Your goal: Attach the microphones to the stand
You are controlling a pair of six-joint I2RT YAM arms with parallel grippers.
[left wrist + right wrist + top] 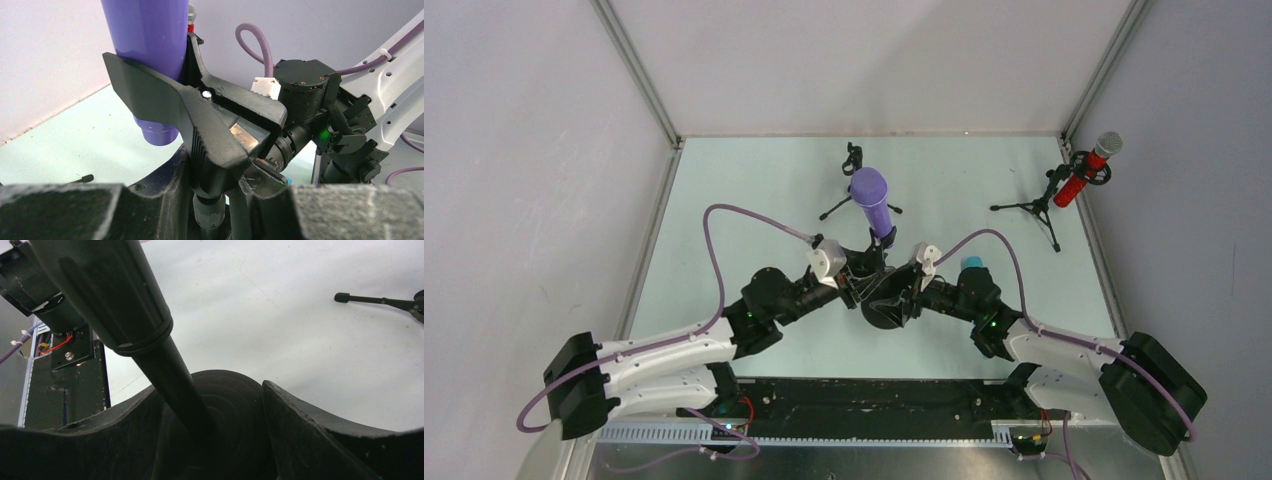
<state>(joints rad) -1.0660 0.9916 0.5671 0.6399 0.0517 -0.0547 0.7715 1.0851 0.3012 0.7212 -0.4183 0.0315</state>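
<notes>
The purple microphone [870, 198] stands upright in the black clip [200, 115] of a stand with a round base [887, 312] at mid-table. My left gripper [861, 285] is shut on the stand's neck [210, 207] just under the clip. My right gripper [906, 290] is low by the base, its fingers apart either side of the pole [172, 377], with a gap on the right. The red microphone [1084, 175] sits in a tripod stand [1034, 208] at the back right. A teal microphone's tip [973, 262] shows behind my right arm.
A small black tripod stand [854, 185] with nothing in its clip stands just behind the purple microphone. One tripod leg [375, 300] lies across the table to the right of my right gripper. Walls close the table at the back and both sides.
</notes>
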